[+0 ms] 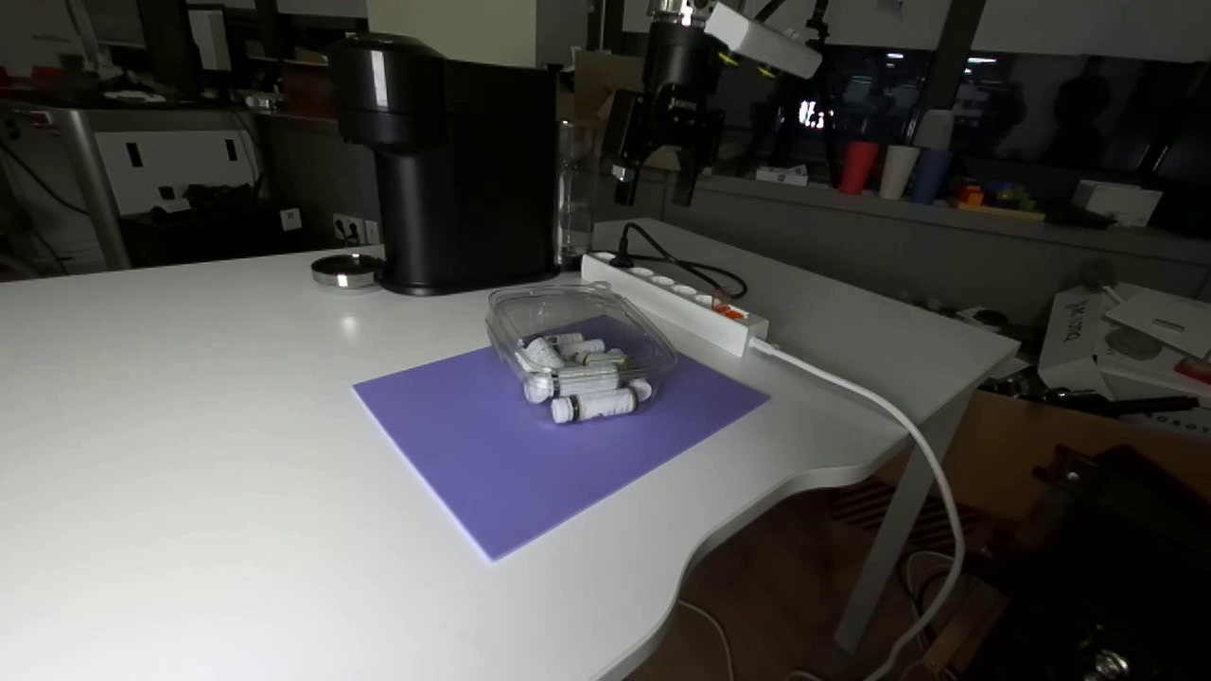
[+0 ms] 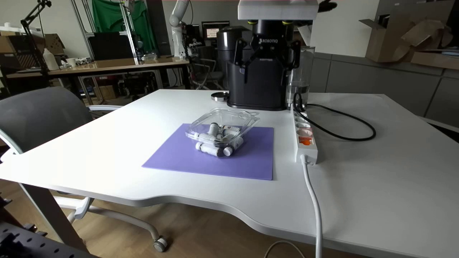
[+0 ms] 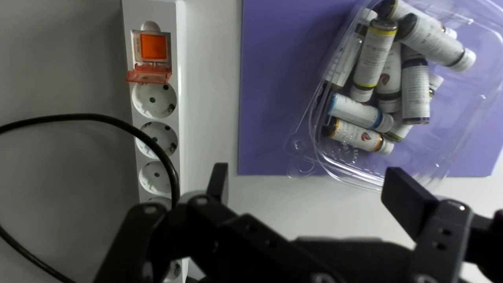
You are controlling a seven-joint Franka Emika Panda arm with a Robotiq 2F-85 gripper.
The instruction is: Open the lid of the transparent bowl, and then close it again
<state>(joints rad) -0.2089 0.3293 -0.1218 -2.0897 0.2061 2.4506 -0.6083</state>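
The transparent bowl (image 1: 658, 364) is a clear plastic container with several small white-labelled bottles inside. It sits on a purple mat and also shows in an exterior view (image 2: 193, 133) and in the wrist view (image 3: 452, 133). The clear lid (image 1: 568, 301) seems to lie over the bowl; I cannot tell whether it is pressed fully shut. Two clear corner tabs (image 3: 300, 167) show slightly apart in the wrist view. My gripper (image 1: 655, 192) is open and empty, high above the table behind the bowl. It also shows in an exterior view (image 2: 267, 73) and in the wrist view (image 3: 307, 175).
The purple mat (image 1: 492, 473) lies under the bowl. A white power strip (image 1: 676, 307) with a black cable (image 2: 344, 114) runs beside it. A black coffee machine (image 1: 473, 180) stands behind, with a round metal dish (image 1: 346, 271) and a clear cylinder (image 2: 302, 75) near it.
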